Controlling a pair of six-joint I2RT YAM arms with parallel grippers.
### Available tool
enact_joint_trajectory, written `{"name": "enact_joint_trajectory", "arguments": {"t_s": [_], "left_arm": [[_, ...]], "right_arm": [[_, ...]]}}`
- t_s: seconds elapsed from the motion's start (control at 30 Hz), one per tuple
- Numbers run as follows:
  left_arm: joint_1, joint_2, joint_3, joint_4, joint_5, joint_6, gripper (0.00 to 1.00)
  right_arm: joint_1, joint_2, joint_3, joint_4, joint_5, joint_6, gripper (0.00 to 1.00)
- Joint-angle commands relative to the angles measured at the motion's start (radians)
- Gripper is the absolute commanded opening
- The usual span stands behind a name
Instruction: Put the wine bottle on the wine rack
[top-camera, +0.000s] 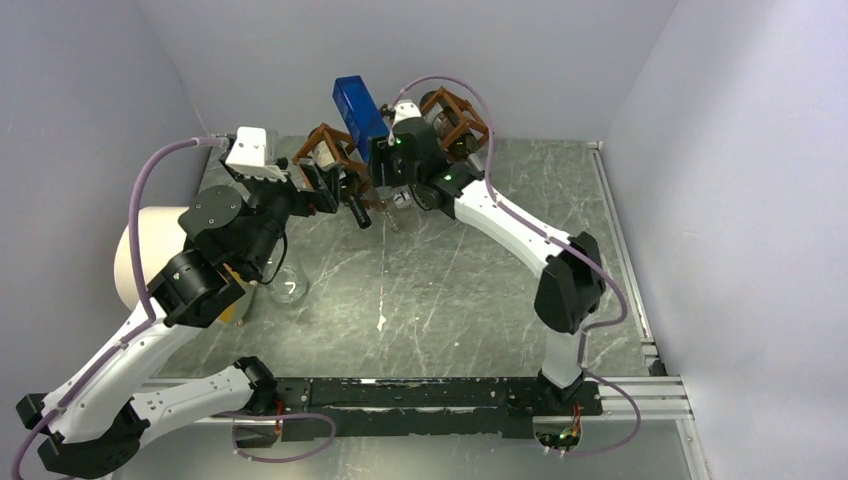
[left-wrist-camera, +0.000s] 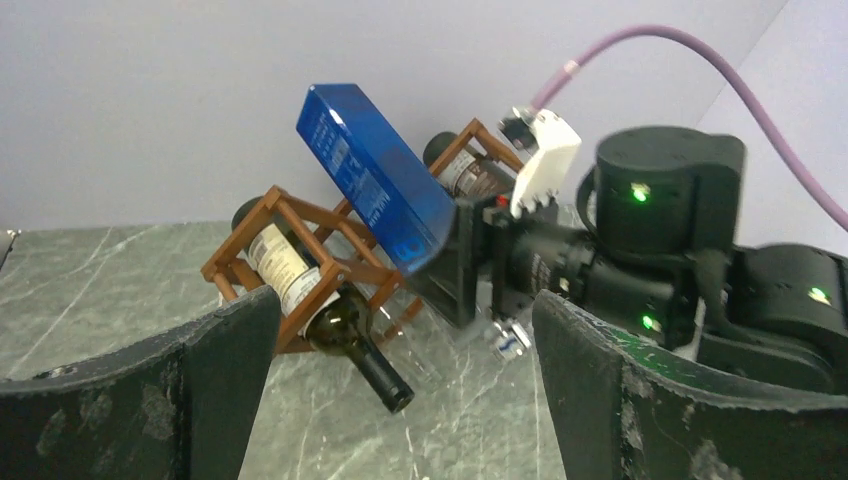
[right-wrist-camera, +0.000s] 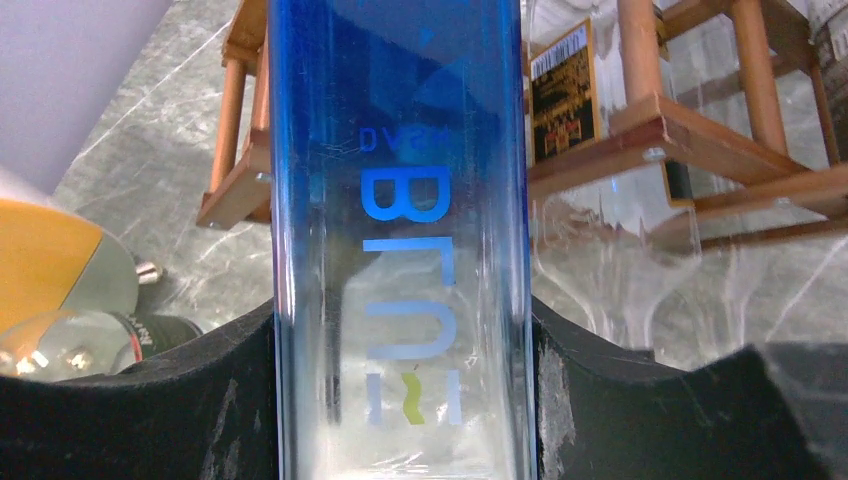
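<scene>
Wine bottle (right-wrist-camera: 400, 200) clenched in right fingers (right-wrist-camera: 650, 400) at wine rack (left-wrist-camera: 300, 210).
Slick, fragile glass, probably heavy: hold mid-body; left fingers (left-wrist-camera: 150, 400) released.

A white roll (top-camera: 122, 262), perhaps paper towel, sits near a clear glass (top-camera: 290, 288).

The blue bottle (right-wrist-camera: 400, 250) at centre frame is glossy, translucent and smooth-sided, with paler printed lettering. Behind it the wine rack (right-wrist-camera: 690, 120) is reddish-brown wood with a satin finish. Left of centre in the left wrist view, a dark glass wine bottle (left-wrist-camera: 345, 325) shines; its paper label (left-wrist-camera: 280, 265) is matt. The left gripper's fingers (left-wrist-camera: 150, 410) are matt black and scuffed. The table (top-camera: 450, 290) looks like veined grey stone, faintly glossy.
</scene>
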Motion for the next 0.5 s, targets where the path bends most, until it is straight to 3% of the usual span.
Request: {"name": "enact_joint_trajectory", "arguments": {"t_s": [0.0,0.27,0.47], "left_arm": [[0.005,-0.031,0.030,-0.095,0.011,-0.051,0.99],[0.006,-0.052,0.008,-0.124,-0.021,-0.060,0.99],[0.005,-0.030,0.018,-0.140,-0.013,-0.054,0.99]], "right_arm": [[-0.031,0.055,0.174,0.153,-0.048,-0.007,0.01],[-0.056,0.163,0.282,0.096,-0.104,0.034,0.16],[-0.057,0.207,0.310,0.041,-0.110,0.049,0.34]]}}
